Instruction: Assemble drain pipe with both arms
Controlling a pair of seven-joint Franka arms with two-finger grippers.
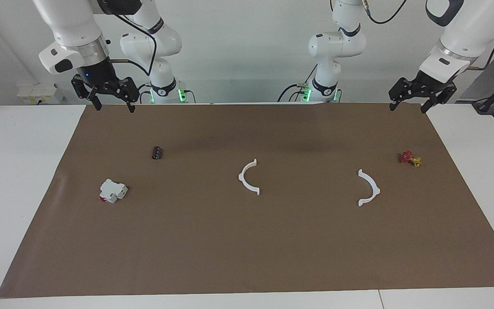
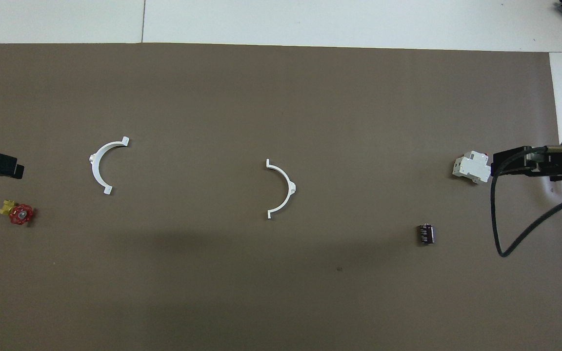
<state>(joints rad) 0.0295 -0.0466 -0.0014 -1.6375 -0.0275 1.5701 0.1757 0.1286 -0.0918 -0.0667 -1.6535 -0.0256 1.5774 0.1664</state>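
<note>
Two thin white half-rings of the drain pipe lie apart on the brown mat. One half-ring (image 1: 242, 178) (image 2: 291, 187) lies near the mat's middle. The other half-ring (image 1: 376, 188) (image 2: 94, 163) lies toward the left arm's end. Their open sides face each other. My left gripper (image 1: 408, 107) is open and empty, raised over the mat's edge at the left arm's end. My right gripper (image 1: 115, 106) is open and empty, raised over the mat's edge at the right arm's end. Neither gripper touches anything.
A blocky white part with a red end (image 1: 112, 191) (image 2: 470, 168) and a small black cylinder (image 1: 157, 152) (image 2: 426, 234) lie toward the right arm's end. A small red and yellow valve (image 1: 410, 159) (image 2: 20, 213) lies toward the left arm's end.
</note>
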